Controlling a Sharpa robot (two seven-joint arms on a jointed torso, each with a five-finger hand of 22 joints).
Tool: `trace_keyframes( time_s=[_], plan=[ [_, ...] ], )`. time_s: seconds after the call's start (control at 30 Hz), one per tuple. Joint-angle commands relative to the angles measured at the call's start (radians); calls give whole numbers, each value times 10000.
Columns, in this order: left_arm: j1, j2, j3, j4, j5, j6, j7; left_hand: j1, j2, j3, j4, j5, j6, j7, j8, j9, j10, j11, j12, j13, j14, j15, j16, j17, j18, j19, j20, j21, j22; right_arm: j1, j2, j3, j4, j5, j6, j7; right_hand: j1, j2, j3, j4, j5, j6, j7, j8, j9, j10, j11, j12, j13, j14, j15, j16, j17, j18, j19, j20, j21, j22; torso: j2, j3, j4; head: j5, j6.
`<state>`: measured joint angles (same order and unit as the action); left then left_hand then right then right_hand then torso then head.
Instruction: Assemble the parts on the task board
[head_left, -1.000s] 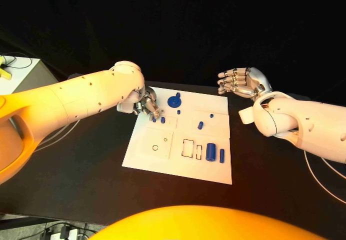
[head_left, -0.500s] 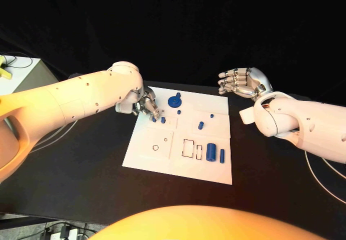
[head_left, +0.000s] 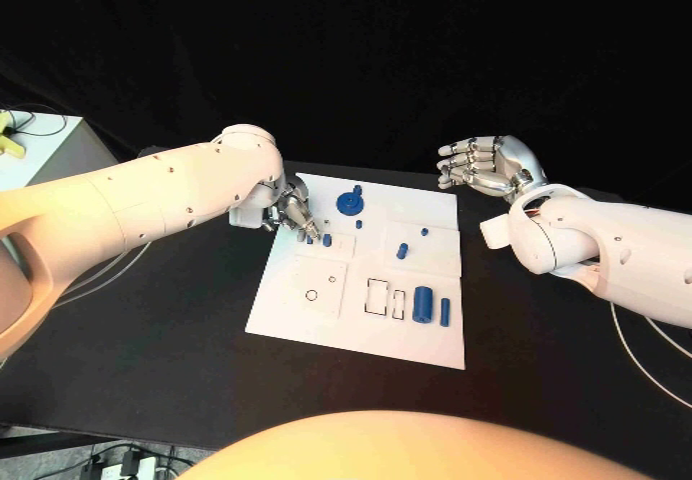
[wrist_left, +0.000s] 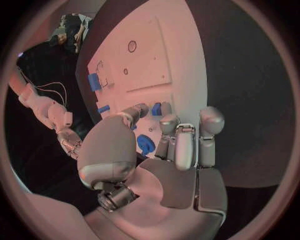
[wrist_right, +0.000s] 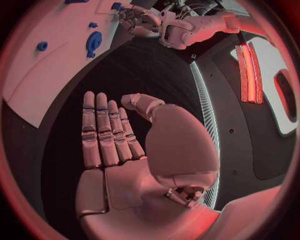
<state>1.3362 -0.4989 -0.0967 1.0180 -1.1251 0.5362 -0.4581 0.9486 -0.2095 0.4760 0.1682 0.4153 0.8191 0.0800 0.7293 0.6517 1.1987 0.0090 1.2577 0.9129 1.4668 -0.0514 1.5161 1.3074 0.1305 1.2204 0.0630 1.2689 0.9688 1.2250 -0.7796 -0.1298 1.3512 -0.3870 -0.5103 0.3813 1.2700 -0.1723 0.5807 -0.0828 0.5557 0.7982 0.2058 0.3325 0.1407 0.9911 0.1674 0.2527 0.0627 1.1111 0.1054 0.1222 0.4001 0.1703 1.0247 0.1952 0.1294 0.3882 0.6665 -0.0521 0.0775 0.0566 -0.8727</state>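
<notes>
Little has shifted since the earlier frames: our left hand (head_left: 294, 213) stays at the far left corner of the task board (head_left: 325, 325), its fingertips (wrist_left: 164, 109) down beside two small blue pegs (head_left: 317, 240), only nudged a touch. Whether those fingers pinch one of the pegs we cannot tell; in the left wrist view they are bunched close over the board with a blue part (wrist_left: 156, 108) showing between them. Our right hand (head_left: 488, 165) stays raised off the board's far right corner, palm bare, fingers straight and side by side, holding nothing (wrist_right: 119, 150).

On the board we see a blue gear-like disc (head_left: 349, 203) near the far edge, just beside the left hand. A tiny blue peg (head_left: 358, 224) lies close in front of it, and two more small blue pieces (head_left: 402, 250) sit toward the right. Nearer to us, a thick blue cylinder (head_left: 421, 303) and a thin blue pin (head_left: 444, 311) lie beside the rectangular slots (head_left: 384, 297). A round hole (head_left: 312, 295) marks the near left square. The board rests flat on the black tabletop (head_left: 144, 350).
</notes>
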Motion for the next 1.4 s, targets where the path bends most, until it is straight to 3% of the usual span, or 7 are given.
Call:
trace_keyframes(
  time_s=[0.03,0.1,0.6,0.83,1.2,1.4],
  plan=[
    [-36,-41,-19,46,6,-100,-170,146,-12,-184,142,-332,3,56,-65,12,-9,53,32,15,595,64,-27,1294,-69,19,36,-39,-16,-8,-7,4,15,-74,154,102,-80,21,7,-52,12,66,314,-59,-9,55,27,-64,-3,33,48,-58,-8,3,-33,4,-63,-9,6,11,-3,6,1],
    [-36,-72,-8,82,10,-124,-177,259,-16,-359,352,-542,3,63,-95,22,-9,59,42,29,596,70,-25,1296,-69,26,41,-46,-16,-8,-8,4,14,-74,156,101,-80,21,7,-52,12,66,314,-59,-9,55,27,-64,-3,33,48,-58,-8,3,-33,4,-63,-9,10,6,-11,16,1],
    [-31,-390,118,562,84,-562,-158,604,127,-425,532,-506,27,53,-99,56,56,51,112,154,607,66,-13,1324,-70,45,41,-45,-3,-14,-24,3,24,-74,163,99,-72,33,14,-65,15,72,316,-74,-13,60,28,-74,-3,37,47,-64,-19,5,-30,3,-65,-20,14,0,1,12,1],
    [-32,-316,126,554,67,-666,-125,1139,338,-281,650,-386,39,-17,37,177,103,-8,202,269,619,23,-1,1348,-76,89,9,-21,51,-15,-24,3,34,-74,172,98,-72,33,14,-65,15,72,316,-74,-13,60,28,-74,-3,37,47,-64,-19,5,-30,3,-65,-20,25,-9,-8,21,1],
    [-31,-134,124,513,-197,-798,-165,1224,220,-253,849,-398,129,-76,279,328,239,-56,338,485,654,-17,39,1437,-100,176,-27,48,176,-16,-28,3,46,-74,174,96,-72,33,14,-65,15,72,316,-74,-13,60,28,-74,-3,37,47,-64,-19,5,-30,3,-65,-20,33,10,-24,11,1],
    [-33,29,70,427,-376,-736,-160,1290,221,-221,865,-382,132,-99,336,365,264,-76,365,521,659,-32,45,1449,-104,192,-38,61,198,-16,-34,3,56,-74,177,94,-72,33,14,-65,15,72,316,-74,-13,60,28,-74,-3,37,47,-64,-19,5,-30,3,-65,-20,28,9,-18,-3,1]
  ],
)
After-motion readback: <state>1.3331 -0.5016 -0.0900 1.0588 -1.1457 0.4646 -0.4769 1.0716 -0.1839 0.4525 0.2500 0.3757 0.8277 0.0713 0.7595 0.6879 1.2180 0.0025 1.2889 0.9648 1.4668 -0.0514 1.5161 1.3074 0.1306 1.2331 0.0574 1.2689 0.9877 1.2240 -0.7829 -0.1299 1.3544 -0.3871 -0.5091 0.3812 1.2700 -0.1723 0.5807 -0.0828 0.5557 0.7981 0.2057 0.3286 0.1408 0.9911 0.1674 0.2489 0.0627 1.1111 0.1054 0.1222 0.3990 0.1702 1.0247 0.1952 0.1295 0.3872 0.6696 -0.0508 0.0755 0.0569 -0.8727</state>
